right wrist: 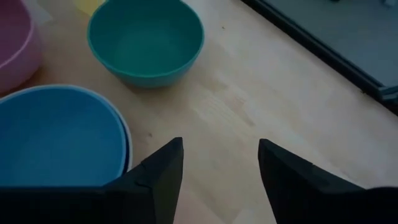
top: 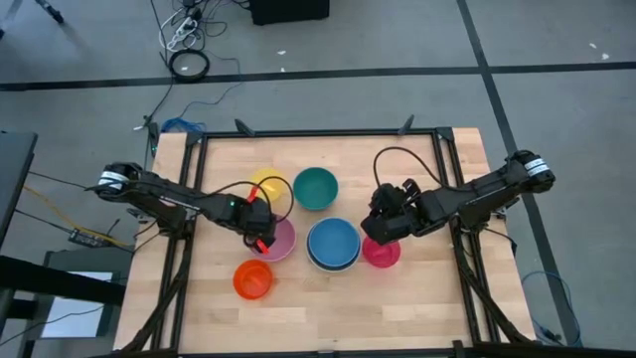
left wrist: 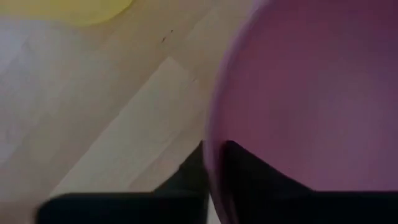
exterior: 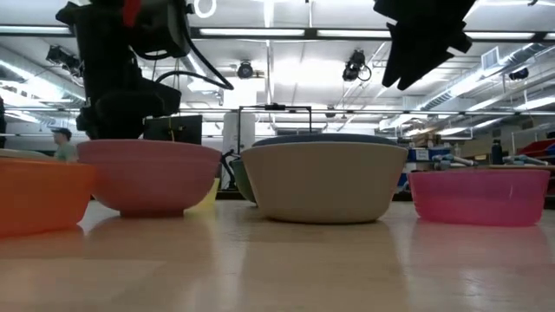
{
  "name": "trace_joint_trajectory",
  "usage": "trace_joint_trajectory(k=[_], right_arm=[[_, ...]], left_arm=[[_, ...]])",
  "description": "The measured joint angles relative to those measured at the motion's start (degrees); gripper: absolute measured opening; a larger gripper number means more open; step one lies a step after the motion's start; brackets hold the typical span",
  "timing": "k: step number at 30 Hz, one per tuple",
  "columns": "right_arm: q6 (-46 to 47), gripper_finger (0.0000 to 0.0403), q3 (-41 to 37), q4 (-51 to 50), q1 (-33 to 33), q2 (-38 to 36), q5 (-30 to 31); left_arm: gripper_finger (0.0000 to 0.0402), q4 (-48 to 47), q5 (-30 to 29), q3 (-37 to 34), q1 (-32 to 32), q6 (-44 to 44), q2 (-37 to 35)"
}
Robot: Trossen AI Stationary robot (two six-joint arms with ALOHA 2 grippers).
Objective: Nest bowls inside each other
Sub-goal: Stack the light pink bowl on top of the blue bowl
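At the middle of the bench (top: 417, 298) sits the blue bowl (top: 333, 242), already nested inside the grey-white bowl (exterior: 323, 180), so this pair serves as the base for the stack. Just left of the blue bowl stands the light pink bowl (top: 280, 239); the left tool (top: 260, 237) pinches its rim, one finger inside the wall and one outside, likely to carry it over. Behind the blue bowl, apart from it, is the teal bowl (top: 315, 188), with the yellow bowl (top: 268, 187) farther left. Left and forward of the blue bowl lies the orange bowl (top: 252, 279). Right beside the blue bowl rests the magenta bowl (top: 382, 253), the right tool (top: 383, 227) hanging released above its rim.
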Motion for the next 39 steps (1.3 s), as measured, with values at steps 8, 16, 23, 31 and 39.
trace_joint_trajectory(k=[8, 16, 23, 31, 39], right_arm=[[-0.02, 0.0192, 0.0, -0.02, 0.0, 0.0, 1.36], [0.0, 0.0193, 0.0, -0.02, 0.0, -0.01, 3.6], [0.57, 0.0187, 0.0, -0.46, 0.74, -0.05, 5.41], [6.76, 0.0189, 0.02, -5.25, 4.46, -2.02, 9.16], [10.14, 0.0185, 0.02, -7.98, 6.07, -3.56, 10.14]], left_arm=[[0.001, 3.51, 1.38, 1.67, 0.02, 4.24, -2.7], [0.0008, 7.88, -1.98, 11.93, 0.04, 11.49, -4.63], [0.0007, 17.23, -2.79, 13.67, 2.74, 16.36, -1.71], [0.0006, 24.45, -1.83, 13.69, 4.54, 17.48, 4.87], [0.0012, 30.27, -1.87, 13.69, 4.92, 17.55, 10.42]])
